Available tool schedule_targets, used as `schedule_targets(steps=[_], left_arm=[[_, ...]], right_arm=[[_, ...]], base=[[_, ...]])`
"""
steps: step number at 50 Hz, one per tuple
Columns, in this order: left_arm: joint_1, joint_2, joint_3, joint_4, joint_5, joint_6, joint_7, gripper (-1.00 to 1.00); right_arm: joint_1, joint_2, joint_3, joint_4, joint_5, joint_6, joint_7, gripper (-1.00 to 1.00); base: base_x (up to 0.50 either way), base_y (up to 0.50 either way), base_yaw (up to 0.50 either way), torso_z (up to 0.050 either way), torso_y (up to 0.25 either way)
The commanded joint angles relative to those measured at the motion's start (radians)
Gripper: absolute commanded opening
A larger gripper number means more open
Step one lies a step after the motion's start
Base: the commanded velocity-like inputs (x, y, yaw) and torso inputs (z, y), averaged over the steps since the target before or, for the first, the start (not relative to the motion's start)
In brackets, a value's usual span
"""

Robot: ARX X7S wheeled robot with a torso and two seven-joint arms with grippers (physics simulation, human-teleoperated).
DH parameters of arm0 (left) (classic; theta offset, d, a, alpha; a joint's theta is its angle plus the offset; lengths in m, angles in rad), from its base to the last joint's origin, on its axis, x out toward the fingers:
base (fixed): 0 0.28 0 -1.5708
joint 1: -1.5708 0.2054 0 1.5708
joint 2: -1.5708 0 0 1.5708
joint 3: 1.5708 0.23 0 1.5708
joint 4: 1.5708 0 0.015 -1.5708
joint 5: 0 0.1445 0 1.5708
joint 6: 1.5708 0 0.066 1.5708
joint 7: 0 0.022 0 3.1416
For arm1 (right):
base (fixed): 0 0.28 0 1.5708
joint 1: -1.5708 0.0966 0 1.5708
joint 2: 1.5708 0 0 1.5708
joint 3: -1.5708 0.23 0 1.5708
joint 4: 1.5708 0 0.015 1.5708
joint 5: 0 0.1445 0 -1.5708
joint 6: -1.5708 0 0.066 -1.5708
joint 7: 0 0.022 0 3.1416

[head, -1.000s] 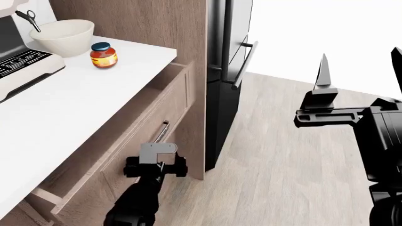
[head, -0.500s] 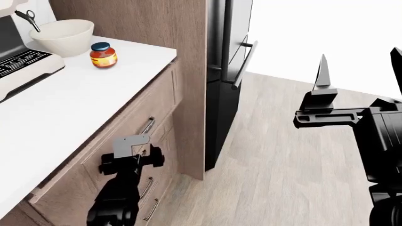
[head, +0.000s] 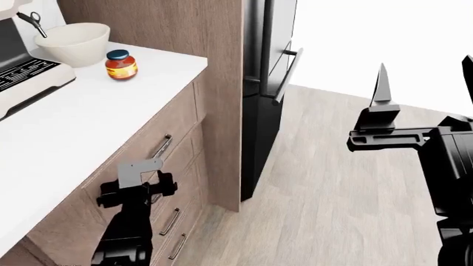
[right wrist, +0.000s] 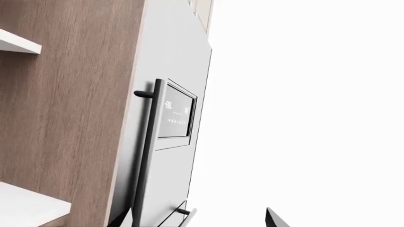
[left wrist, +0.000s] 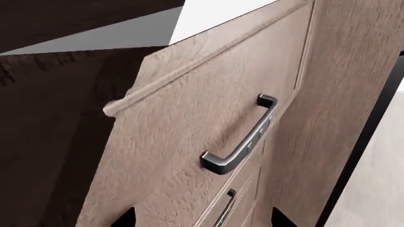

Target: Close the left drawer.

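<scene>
My left pincer [head: 139,185] pressed flat against the front panel of the left drawer [head: 140,152], just below its dark bar handle [head: 162,146], because a shove on the panel was the plainest way to send the drawer home. The fingers were spread: from the head camera the mount hid them, but the left wrist camera showed their two tips apart at its bottom edge, with wood grain and the handle [left wrist: 243,137] at close range. The drawer sat directly under the white countertop [head: 81,122], topmost in its stack, its face still standing out clearly from the like-fronted drawers beneath it. From the wrist, the panel's top lip seemed to stand proud under the counter edge, so I judged the job not yet finished, with a further push wanted.

My right pincer [head: 425,83] hung idle over the plank floor, well apart from the cabinets, its two pointed fingers spread and holding nothing; it was kept there to stay clear of the work. Its own camera looked past the tall wood side panel toward the dark refrigerator [head: 270,72] and its long handle.

Farther along the counter stood a red-filled jar [head: 121,65], a cream bowl [head: 74,43] and, at the edge, an espresso machine [head: 22,69], all clear of the drawer.
</scene>
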Motion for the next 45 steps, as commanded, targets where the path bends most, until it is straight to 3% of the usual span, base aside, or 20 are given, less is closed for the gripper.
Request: schedule_targets(steps=[1, 20, 45], left_arm=[[0.001, -0.048, -0.157, 0.0, 0.079, 0.027, -0.091, 1.0], [0.002, -0.097, -0.234, 0.0, 0.09, -0.046, -0.165, 1.0], [0.051, -0.129, -0.201, 0.0, 0.102, -0.049, -0.347, 1.0]], right_arm=[[0.002, 0.0, 0.005, -0.004, 0.006, 0.006, 0.001, 1.0], [-0.004, 0.001, 0.009, -0.009, 0.006, 0.006, 0.001, 1.0], [0.005, 0.001, 0.024, -0.018, 0.025, 0.011, -0.009, 1.0]], base=[[0.0, 0.0, 0.0, 0.0, 0.0], [0.0, 0.0, 0.0, 0.0, 0.0], [0.0, 0.0, 0.0, 0.0, 0.0]])
